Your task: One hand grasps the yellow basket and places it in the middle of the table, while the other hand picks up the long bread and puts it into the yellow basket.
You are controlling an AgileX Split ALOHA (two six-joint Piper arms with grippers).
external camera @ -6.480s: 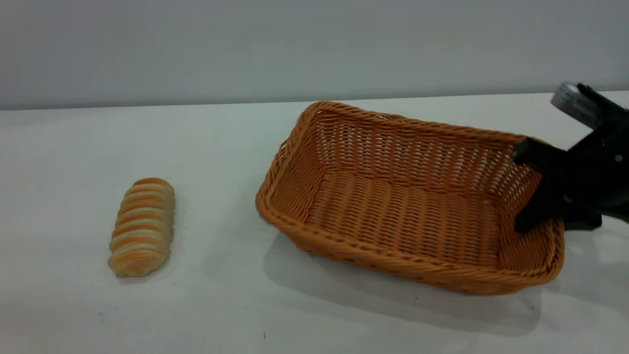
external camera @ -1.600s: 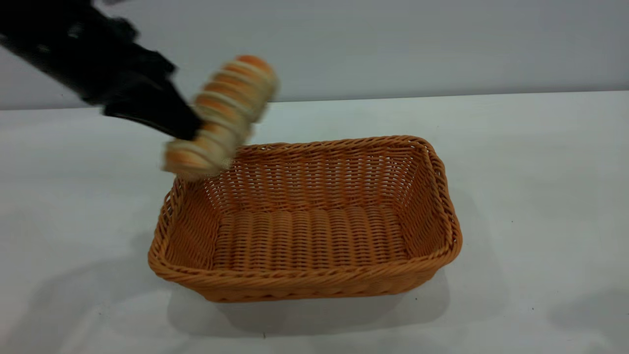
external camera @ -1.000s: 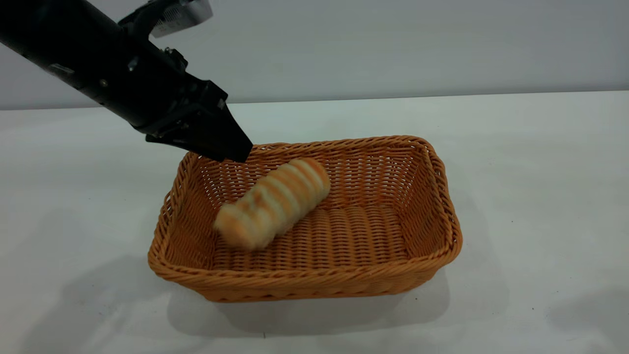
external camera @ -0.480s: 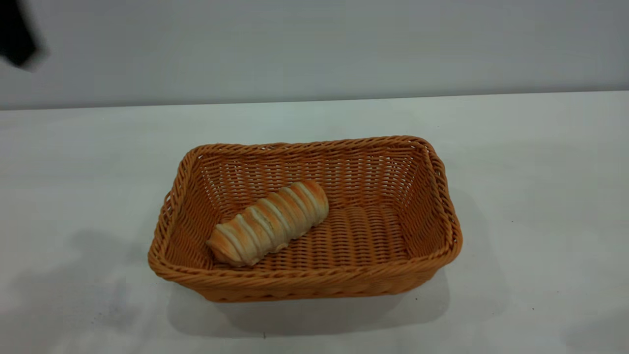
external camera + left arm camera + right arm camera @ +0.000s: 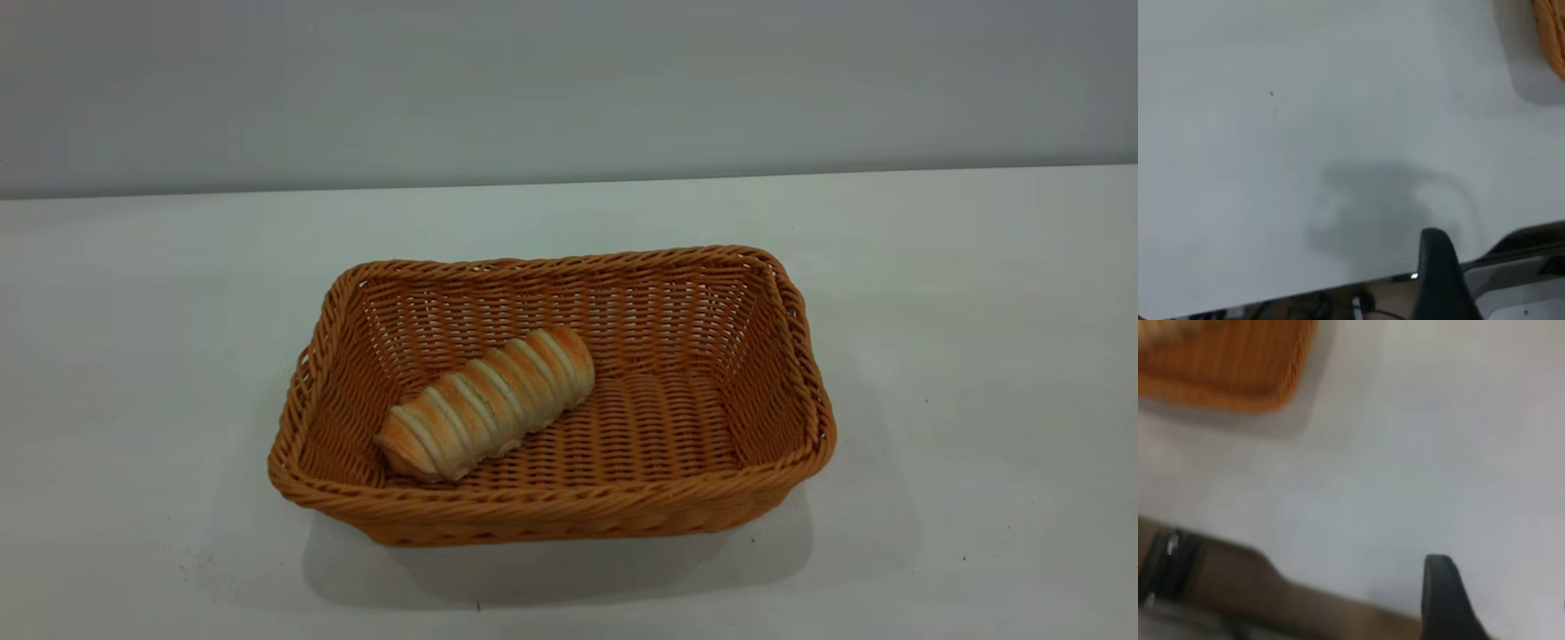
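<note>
The yellow basket [image 5: 787,356] stands level in the middle of the white table [image 5: 978,311]. The long bread [image 5: 487,404] lies slantwise on the basket's floor, in its left half. Neither arm shows in the exterior view. A corner of the basket shows in the left wrist view [image 5: 1553,33], far from my left gripper [image 5: 1441,273], which hangs over the table's edge and holds nothing I can see. Part of the basket shows in the right wrist view [image 5: 1225,367], with my right gripper [image 5: 1441,593] well away from it near the table's edge.
A plain grey wall runs behind the table. The tabletop around the basket is bare white with a few dark specks. Below the table's edge, dark equipment shows in the left wrist view [image 5: 1531,247] and brown floor in the right wrist view [image 5: 1271,600].
The left arm dropped the bread into the basket and pulled back up and left, out of the exterior view. The bread has settled and lies still. The basket has moved left to the middle of the table.
</note>
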